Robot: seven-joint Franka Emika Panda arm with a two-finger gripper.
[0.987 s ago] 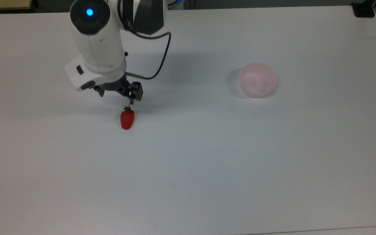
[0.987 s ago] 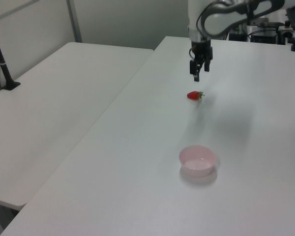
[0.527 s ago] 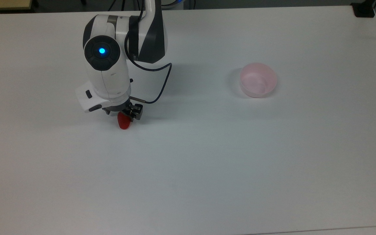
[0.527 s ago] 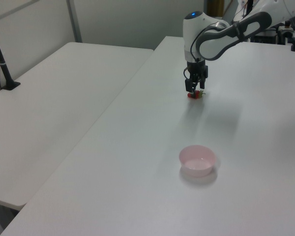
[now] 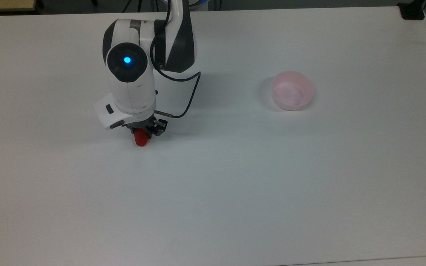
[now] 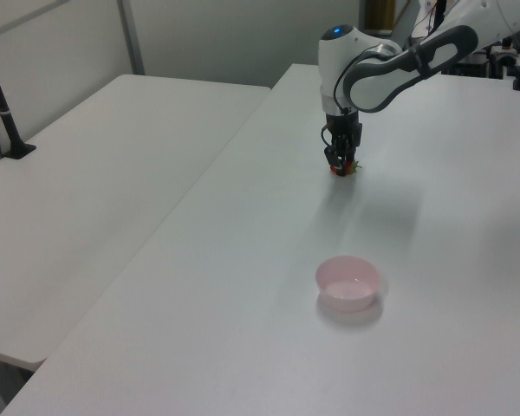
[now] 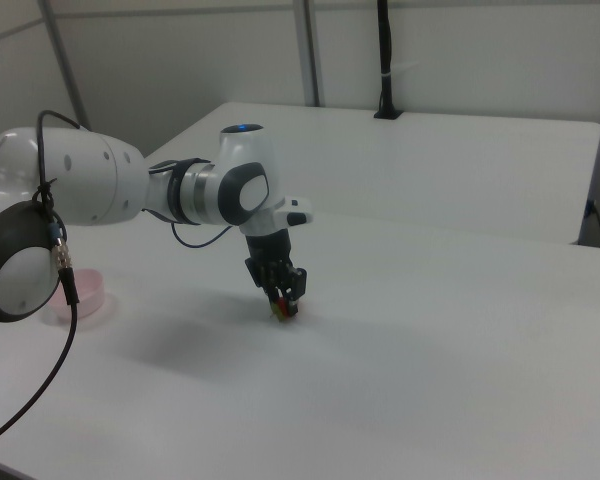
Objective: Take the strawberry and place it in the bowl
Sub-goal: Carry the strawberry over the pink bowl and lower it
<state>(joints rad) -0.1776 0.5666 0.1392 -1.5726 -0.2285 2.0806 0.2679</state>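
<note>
The red strawberry (image 5: 141, 140) is held between the gripper's fingers at the white table's top, and just its lower tip sticks out from under the arm's hand. My gripper (image 5: 144, 132) is closed on it, at table height. In the left view the gripper (image 6: 341, 162) covers most of the strawberry (image 6: 339, 171). In the right view the gripper (image 7: 283, 294) points down onto the strawberry (image 7: 280, 309). The pale pink bowl (image 5: 292, 91) stands empty far off towards the top view's right, with nothing near it. The bowl (image 6: 348, 282) sits nearer the camera in the left view, and the bowl (image 7: 75, 292) is at the right view's left.
A black cable (image 5: 187, 99) loops from the wrist. A black mount (image 5: 412, 11) sits at the table's far right corner in the top view. A second white table (image 6: 87, 191) with a black post (image 6: 4, 104) adjoins on the left view's left.
The arm came down from above and behind the strawberry and now holds it. In the last half second it shifted slightly towards the top view's right; the strawberry stays on the table.
</note>
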